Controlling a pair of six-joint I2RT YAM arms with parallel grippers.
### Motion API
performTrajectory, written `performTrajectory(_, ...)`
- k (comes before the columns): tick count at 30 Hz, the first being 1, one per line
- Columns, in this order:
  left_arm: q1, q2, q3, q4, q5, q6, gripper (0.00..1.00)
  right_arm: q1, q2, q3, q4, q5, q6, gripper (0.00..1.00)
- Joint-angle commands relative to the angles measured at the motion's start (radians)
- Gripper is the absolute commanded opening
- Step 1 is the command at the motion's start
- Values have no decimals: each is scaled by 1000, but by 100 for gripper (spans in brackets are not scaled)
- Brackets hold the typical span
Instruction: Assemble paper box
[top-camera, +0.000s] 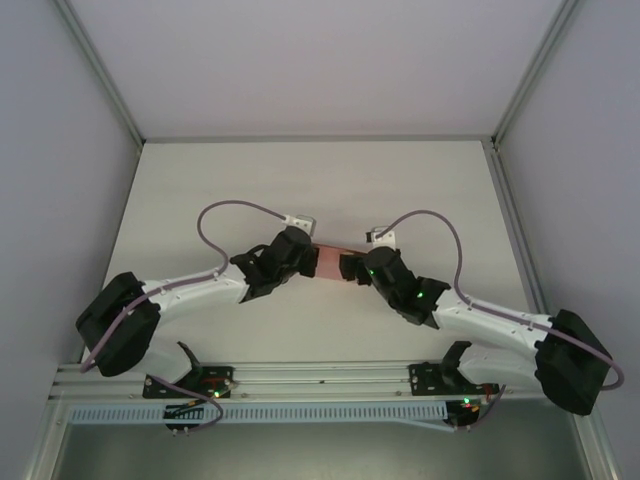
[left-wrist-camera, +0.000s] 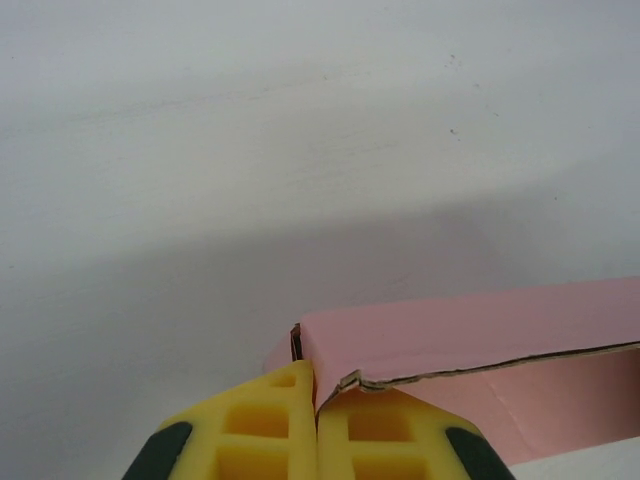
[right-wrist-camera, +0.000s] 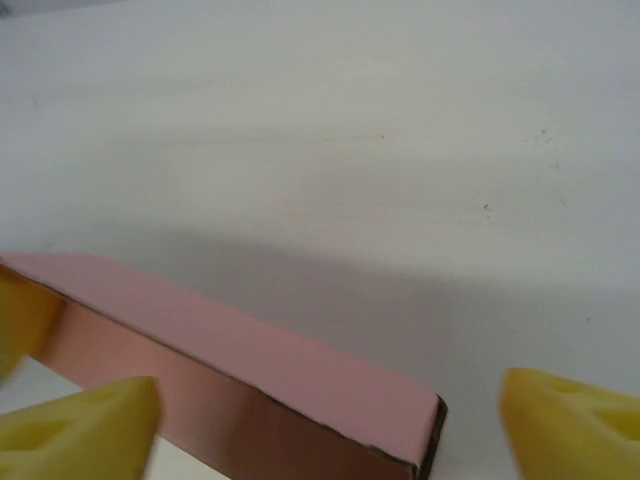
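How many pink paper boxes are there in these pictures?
1. The paper box is in the middle, between the two grippers. The left gripper is shut on one end, and the right gripper stands open around the other. The arms might hide more.

White table (top-camera: 310, 180) stands between pale walls (top-camera: 50, 150), metal rail (top-camera: 320, 372) along its near edge.

The paper box (left-wrist-camera: 470, 325) is plain pink, with a thin dark-brown line along its cut edges and a deeper, coppery pink on its shaded side. The left end effector (left-wrist-camera: 316, 390) has yellow fingers with dark patches at their outer sides; the right end effector (right-wrist-camera: 328, 395) shows the same yellow. The worktop (top-camera: 300, 180) is plain white, faintly speckled. The arms (top-camera: 200, 290) are white with black joints, their cables (top-camera: 235, 204) mauve.
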Motion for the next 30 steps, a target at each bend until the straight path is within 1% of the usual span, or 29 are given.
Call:
performTrajectory(1, -27, 46, -25, -155, 37, -6, 0, 4, -36, 85, -96, 16, 77, 100)
performTrajectory(4, -34, 42, -23, -162, 20, -4, 0, -10, -27, 132, -208, 84, 195, 100)
performTrajectory(7, -39, 43, -19, -166, 7, -5, 0, -38, -12, 150, -288, 103, 280, 100)
performTrajectory(8, -42, 43, -17, -168, 2, -5, 0, -47, -8, 147, -295, 98, 296, 99)
performTrajectory(10, -44, 41, -15, -169, 3, -1, 0, -72, 7, 131, -296, 49, 323, 95)
performTrajectory(14, -52, 33, -11, -169, 0, 19, 1, -109, 40, 76, -260, -35, 373, 84)
performTrajectory(16, -52, 29, -6, -166, 7, 32, 5, -115, 57, 55, -256, -62, 395, 80)
performTrajectory(17, -54, 25, -4, -167, 12, 41, 8, -115, 64, 47, -250, -77, 397, 76)
performTrajectory(19, -58, 11, 1, -156, 46, 64, 18, -114, 72, 25, -234, -99, 420, 73)
performTrajectory(20, -60, 2, 6, -157, 60, 72, 23, -114, 72, 14, -218, -134, 427, 71)
performTrajectory(21, -61, -7, 18, -165, 71, 78, 25, -112, 69, -4, -197, -144, 441, 70)
performTrajectory(22, -61, -13, 32, -182, 80, 83, 28, -110, 66, -19, -182, -145, 453, 69)
performTrajectory(24, -63, -28, 61, -220, 82, 86, 41, -106, 63, -41, -146, -153, 468, 67)
performTrajectory(26, -63, -44, 83, -258, 81, 87, 52, -100, 62, -48, -142, -146, 482, 64)
performTrajectory(28, -63, -56, 106, -294, 96, 95, 56, -94, 64, -46, -150, -135, 483, 63)
performTrajectory(30, -61, -64, 129, -336, 103, 86, 66, -92, 68, -48, -152, -132, 483, 62)
